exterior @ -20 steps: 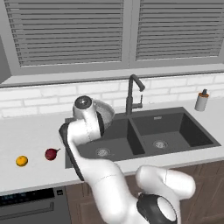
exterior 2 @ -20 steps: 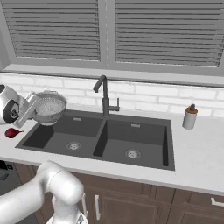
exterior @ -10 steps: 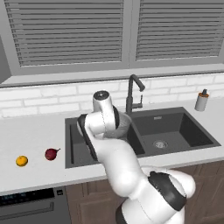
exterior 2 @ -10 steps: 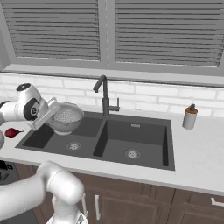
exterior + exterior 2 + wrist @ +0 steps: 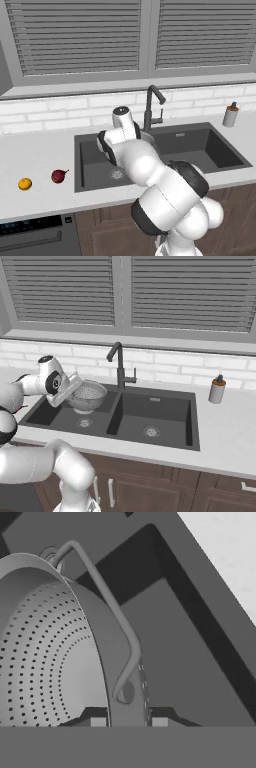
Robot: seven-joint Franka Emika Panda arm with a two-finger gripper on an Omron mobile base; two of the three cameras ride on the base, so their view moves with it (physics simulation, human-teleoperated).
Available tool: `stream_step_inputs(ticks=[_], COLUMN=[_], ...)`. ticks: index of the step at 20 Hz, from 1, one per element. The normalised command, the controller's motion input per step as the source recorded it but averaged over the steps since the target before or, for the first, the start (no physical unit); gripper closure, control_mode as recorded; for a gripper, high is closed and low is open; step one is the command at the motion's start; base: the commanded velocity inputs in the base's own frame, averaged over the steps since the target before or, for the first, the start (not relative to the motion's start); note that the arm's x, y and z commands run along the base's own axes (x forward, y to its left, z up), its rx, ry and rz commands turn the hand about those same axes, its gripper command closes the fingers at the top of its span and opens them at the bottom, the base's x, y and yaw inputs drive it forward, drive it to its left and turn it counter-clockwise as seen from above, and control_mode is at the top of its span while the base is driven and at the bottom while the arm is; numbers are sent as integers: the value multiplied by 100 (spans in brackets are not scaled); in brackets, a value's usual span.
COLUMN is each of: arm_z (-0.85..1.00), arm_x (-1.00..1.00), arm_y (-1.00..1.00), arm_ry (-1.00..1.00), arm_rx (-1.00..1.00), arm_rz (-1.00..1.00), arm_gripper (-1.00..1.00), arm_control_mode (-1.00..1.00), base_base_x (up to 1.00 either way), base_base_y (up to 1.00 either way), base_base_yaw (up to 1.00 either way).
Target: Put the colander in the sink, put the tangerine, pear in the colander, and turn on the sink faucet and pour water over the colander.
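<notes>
The colander point(image 5: 87, 396) hangs over the left basin of the sink point(image 5: 165, 428), clear of the basin floor and tilted slightly; its perforated bowl sits above the left drain. In the left base view it is almost wholly hidden behind the arm — only a thin sliver of rim can be made out beside the faucet.

In the hand view the colander point(image 5: 55, 647) runs off the left edge and its lower part is cut by the bottom of the picture. The gripper point(image 5: 128, 721) pinches the rim wall just below the wire side handle: one fingertip sits inside the bowl, the other outside, with the metal between them. Only the very tips show.

In the right base view the gripper point(image 5: 75, 387) meets the colander's left edge; contact itself is too small to resolve there.

The faucet point(image 5: 120, 368) stands behind the divider between the basins, just beside the colander's right side, spout bent toward the front. They do not touch.

On the counter left of the sink lie the pear point(image 5: 59, 175), near the basin edge, and the tangerine point(image 5: 25, 184) farther left, apart from each other.

A soap bottle point(image 5: 216, 389) stands on the counter right of the sink, well apart from the colander.
</notes>
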Motion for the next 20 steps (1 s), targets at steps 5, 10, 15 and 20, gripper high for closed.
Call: stream_step_inputs(ticks=[5, 10, 15, 20], arm_z=[-41, -40, -44, -44], arm_x=[54, 44, 20, 6], arm_y=[46, 50, 49, 27], arm_ry=[0, 0, 0, 0], arm_rx=[0, 0, 0, -1], arm_rz=[-22, -20, -21, -27], arm_gripper=[100, 100, 100, 100], arm_control_mode=[-100, -100, -100, -100], base_base_x=[0, 0, 0, 0], base_base_y=[0, 0, 0, 0], base_base_yaw=[0, 0, 0, 0])
